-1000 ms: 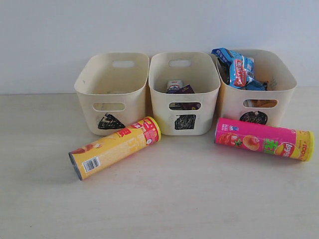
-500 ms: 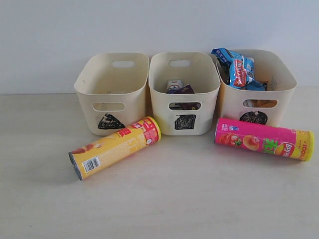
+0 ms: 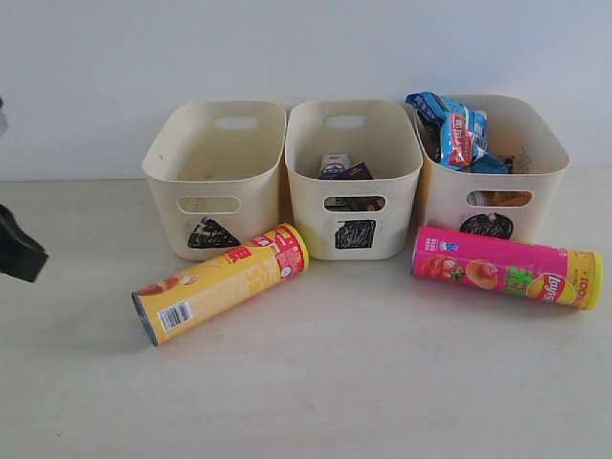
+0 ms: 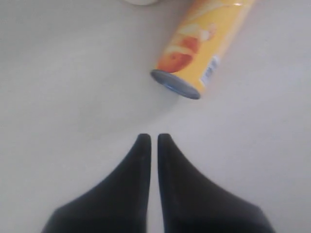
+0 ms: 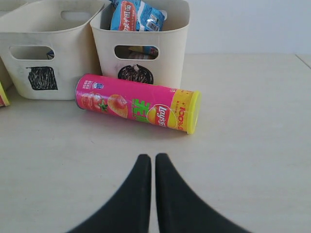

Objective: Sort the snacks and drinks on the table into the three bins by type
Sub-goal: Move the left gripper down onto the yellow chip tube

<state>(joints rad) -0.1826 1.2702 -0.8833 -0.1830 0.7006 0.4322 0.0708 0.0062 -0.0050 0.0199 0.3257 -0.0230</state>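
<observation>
Two unsorted, lying on the desk (image 3: 335,382): yellow tube (image 3: 220,283), pink tube (image 3: 507,268). Hovering clenched, empty: left end effector (image 4: 151,141), right end effector (image 5: 151,160). Next probably calling for opening over yellow tube.

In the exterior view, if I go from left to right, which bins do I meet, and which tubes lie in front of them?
Bins: triangle bin → square bin → circle bin. Tubes in front: yellow tube → pink tube.

Bright, even light; left wrist view blurred.
</observation>
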